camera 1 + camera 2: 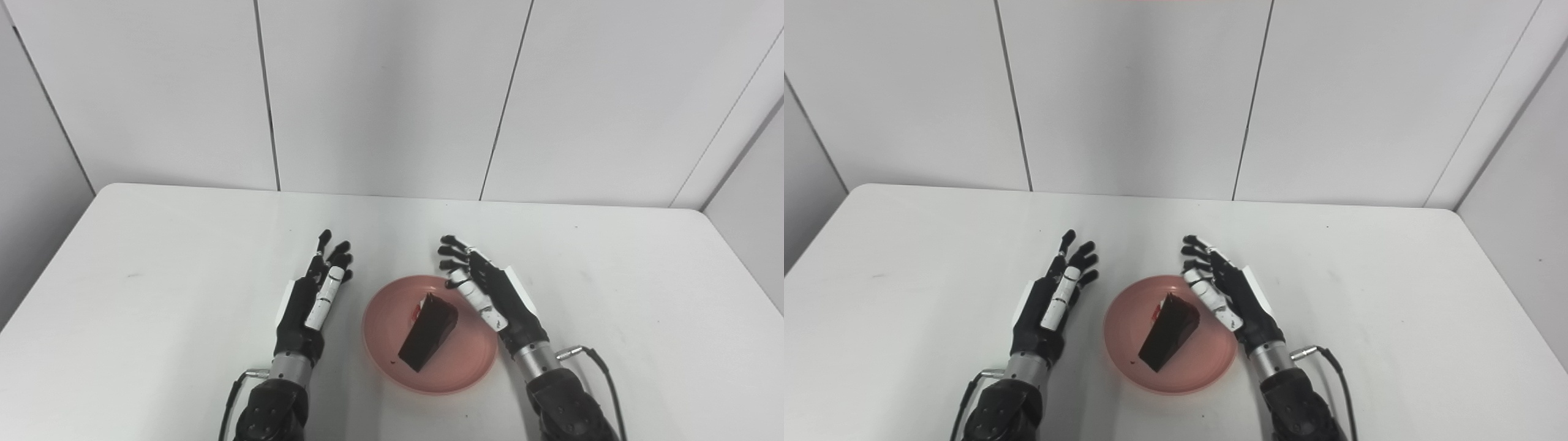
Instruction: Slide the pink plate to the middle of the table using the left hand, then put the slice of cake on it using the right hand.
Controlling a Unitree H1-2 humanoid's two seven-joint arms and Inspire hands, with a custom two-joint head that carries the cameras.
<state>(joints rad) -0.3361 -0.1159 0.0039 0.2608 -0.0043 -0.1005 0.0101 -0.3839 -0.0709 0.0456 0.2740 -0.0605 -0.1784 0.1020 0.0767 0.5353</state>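
Two hands in my left eye view, both empty. Left hand (313, 293) sits on the left of the pink plate (380, 318), palm turned toward it, fingers (334, 251) spread and stretched away from me, holding nothing. It is near the plate rim but apart from it. Right hand (490, 288) is at the plate's right far edge, palm facing in, fingers (453, 248) apart and slightly curled, nothing in them. From here its lower side overlaps the rim; I cannot tell if it touches. The plate sits on the white bench (153, 294), roughly mid-width, in the near half. The slice of chocolate cake (429, 331) lies on the plate, dark wedge with its narrow end pointing toward me, a red bit at its far left corner. A small dark crumb sits on the plate just left of the near tip.

Right eye view, same layout, shifted left. Left hand (1050, 303) open beside the plate (1124, 343), clear gap between them. Right hand (1234, 294) open, fingers splayed above the bench past the far rim, thumb side over the plate edge. Cake slice (1168, 334) rests inside the plate, clear of both hands. Cable loops off the right wrist onto the bench (1396, 318).
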